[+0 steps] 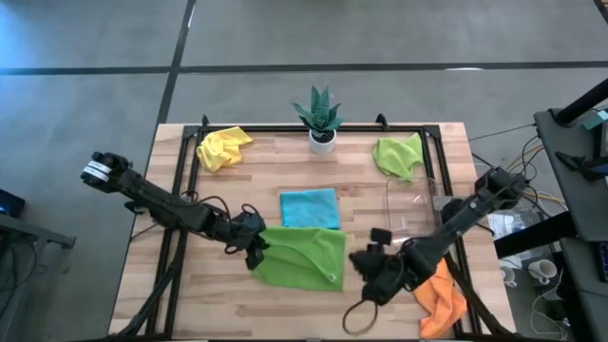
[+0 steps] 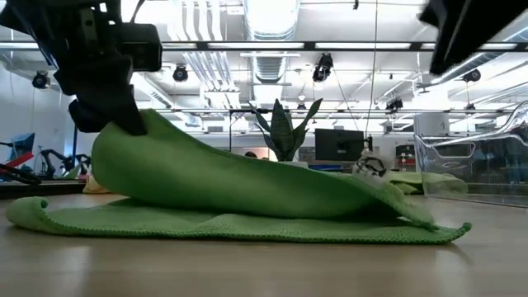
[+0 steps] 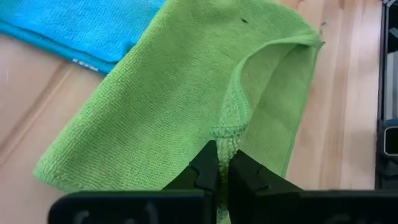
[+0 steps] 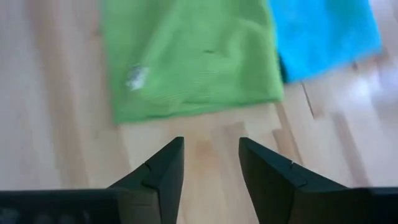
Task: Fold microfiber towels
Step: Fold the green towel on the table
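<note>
Left gripper (image 3: pixel 224 171) clamped on green towel's (image 1: pixel 302 255) corner, just below blue towel (image 1: pixel 310 208). Right gripper (image 4: pixel 211 163) open, beside it, empty. Thin pinch; could slip mid-fold, leaving a crooked crease.

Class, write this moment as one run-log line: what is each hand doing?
left hand: shut on green towel edge, lifting it | right hand: open, empty, beside towel | blue towel: flat
</note>
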`<act>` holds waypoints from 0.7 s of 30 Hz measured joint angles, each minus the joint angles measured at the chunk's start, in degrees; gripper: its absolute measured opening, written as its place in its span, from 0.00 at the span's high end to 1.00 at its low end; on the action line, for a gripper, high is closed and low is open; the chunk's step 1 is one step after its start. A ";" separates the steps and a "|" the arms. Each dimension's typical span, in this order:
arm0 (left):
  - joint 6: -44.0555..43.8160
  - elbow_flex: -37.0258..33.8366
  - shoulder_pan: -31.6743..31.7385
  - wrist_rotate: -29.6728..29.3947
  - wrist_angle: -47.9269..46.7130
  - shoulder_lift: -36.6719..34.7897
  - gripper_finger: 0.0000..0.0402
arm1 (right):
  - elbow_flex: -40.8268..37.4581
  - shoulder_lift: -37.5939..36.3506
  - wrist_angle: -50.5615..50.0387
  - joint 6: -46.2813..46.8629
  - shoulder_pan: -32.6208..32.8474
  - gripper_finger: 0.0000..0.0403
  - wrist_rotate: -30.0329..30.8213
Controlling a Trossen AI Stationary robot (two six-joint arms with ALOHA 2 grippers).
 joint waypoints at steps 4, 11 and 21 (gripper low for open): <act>4.33 -0.07 -0.88 0.08 0.05 -0.09 1.00 | -8.37 -3.00 9.25 7.73 -0.03 0.57 0.27; 7.67 -0.28 -2.05 0.09 0.07 -0.09 1.00 | -19.16 -7.00 26.93 8.41 -0.11 0.44 -2.60; 10.19 -0.35 -2.10 -0.32 0.03 0.12 1.00 | -22.49 -4.85 29.87 16.31 -1.23 0.41 -1.51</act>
